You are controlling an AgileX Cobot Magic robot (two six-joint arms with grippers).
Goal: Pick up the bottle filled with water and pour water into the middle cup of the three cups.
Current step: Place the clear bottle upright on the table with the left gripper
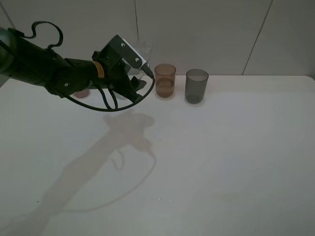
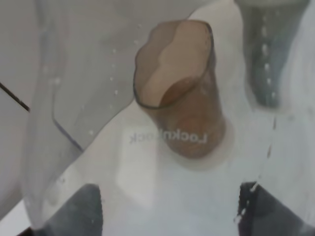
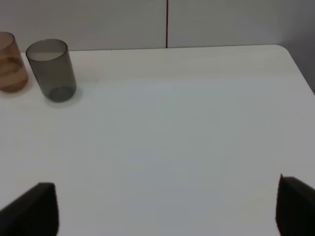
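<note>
My left gripper (image 1: 134, 74) is shut on the clear bottle (image 1: 142, 49) and holds it above the table, tilted, just left of the amber-orange middle cup (image 1: 165, 80). In the left wrist view the bottle (image 2: 74, 98) fills the picture between the fingers (image 2: 74, 211), and the amber cup (image 2: 177, 103) and the dark grey cup (image 2: 270, 54) show through it. The grey cup (image 1: 197, 86) stands right of the amber one. The pinkish-brown cup (image 1: 81, 92) is mostly hidden behind my left arm. My right gripper (image 3: 167, 209) is open and empty, out of the exterior view.
The white table (image 1: 206, 162) runs back to a tiled wall. The right wrist view shows the grey cup (image 3: 51, 71) and part of the amber cup (image 3: 7, 64) at the far side, and the table's rounded corner (image 3: 290, 54).
</note>
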